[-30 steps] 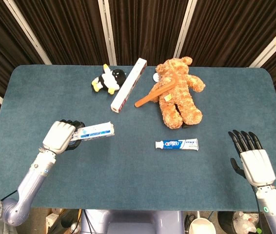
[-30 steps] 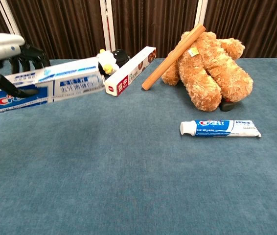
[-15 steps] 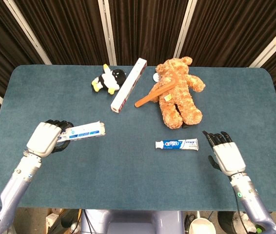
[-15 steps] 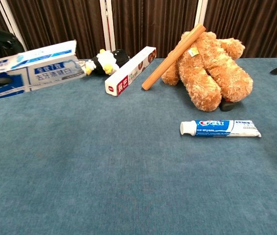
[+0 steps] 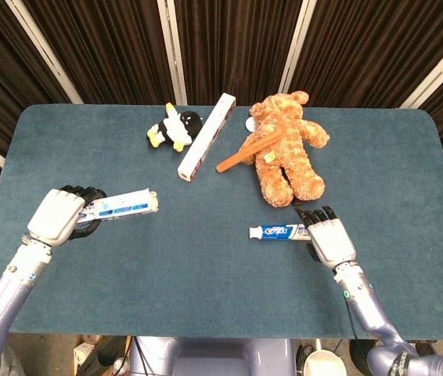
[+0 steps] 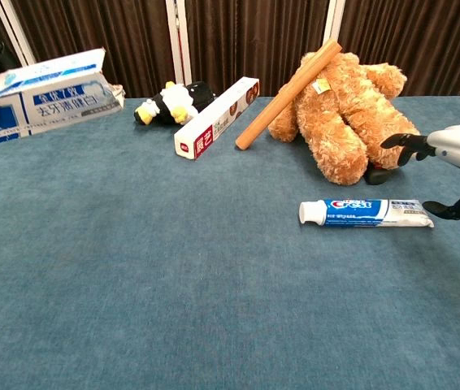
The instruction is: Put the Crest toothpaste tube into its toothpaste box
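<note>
- Right hand (image 5: 329,239): fingers apart, holding nothing, over the crimped end of the tube (image 6: 366,213).
- Tube lies flat on the desk (image 5: 206,282), cap pointing left. Likely light, soft, slick; best taken across the firmer body mid-length.
- Left hand (image 5: 59,217) grips the box (image 6: 41,96) aloft, far left.
- Bear (image 5: 286,149) behind.

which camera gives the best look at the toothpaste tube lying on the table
The chest view: the blue-and-white Crest toothpaste tube lies broadside, cap and logo readable. The head view shows the tube smaller, its tail end under the right hand.
</note>
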Robot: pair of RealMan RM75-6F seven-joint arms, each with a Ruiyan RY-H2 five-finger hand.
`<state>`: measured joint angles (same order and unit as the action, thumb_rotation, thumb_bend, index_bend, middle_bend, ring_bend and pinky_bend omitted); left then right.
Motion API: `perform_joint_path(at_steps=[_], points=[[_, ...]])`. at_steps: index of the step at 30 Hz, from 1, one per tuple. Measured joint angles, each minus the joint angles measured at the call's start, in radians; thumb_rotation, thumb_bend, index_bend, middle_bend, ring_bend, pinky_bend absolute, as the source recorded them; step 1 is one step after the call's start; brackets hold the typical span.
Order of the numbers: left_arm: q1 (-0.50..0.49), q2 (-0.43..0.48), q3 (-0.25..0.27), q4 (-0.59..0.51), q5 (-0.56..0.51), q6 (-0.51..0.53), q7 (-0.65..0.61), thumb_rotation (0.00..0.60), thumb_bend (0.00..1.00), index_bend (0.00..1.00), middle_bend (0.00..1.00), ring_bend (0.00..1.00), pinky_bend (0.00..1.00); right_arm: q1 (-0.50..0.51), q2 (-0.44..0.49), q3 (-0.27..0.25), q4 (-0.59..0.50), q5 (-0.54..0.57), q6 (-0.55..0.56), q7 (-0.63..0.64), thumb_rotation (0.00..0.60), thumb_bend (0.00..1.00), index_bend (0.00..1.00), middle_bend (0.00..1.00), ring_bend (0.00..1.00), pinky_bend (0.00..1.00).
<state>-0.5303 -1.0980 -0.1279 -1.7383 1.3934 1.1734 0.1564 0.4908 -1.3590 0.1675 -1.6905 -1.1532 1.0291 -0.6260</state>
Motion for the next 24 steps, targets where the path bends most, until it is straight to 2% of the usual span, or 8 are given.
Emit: perform_joint_path(at_steps=[7, 14, 24], points=[[-0.008, 0.053, -0.006, -0.021, 0.027, -0.023, -0.059, 0.6, 0.43, 0.37, 0.49, 0.45, 0.46, 0.038, -0.034, -0.027, 0.024, 0.079, -0.018, -0.055, 0.6, 0.4, 0.11, 0.26, 0.23, 0.15], [-0.009, 0.044, -0.003, -0.02, 0.029, -0.025, -0.053, 0.6, 0.43, 0.37, 0.49, 0.45, 0.46, 0.049, -0.056, -0.037, 0.08, 0.085, -0.014, -0.035, 0.6, 0.4, 0.25, 0.39, 0.33, 0.19], [-0.007, 0.035, -0.006, -0.013, 0.025, -0.02, -0.054, 0.6, 0.43, 0.37, 0.49, 0.45, 0.46, 0.058, -0.09, -0.048, 0.159, 0.061, -0.009, 0.019, 0.6, 0.4, 0.26, 0.4, 0.33, 0.19]])
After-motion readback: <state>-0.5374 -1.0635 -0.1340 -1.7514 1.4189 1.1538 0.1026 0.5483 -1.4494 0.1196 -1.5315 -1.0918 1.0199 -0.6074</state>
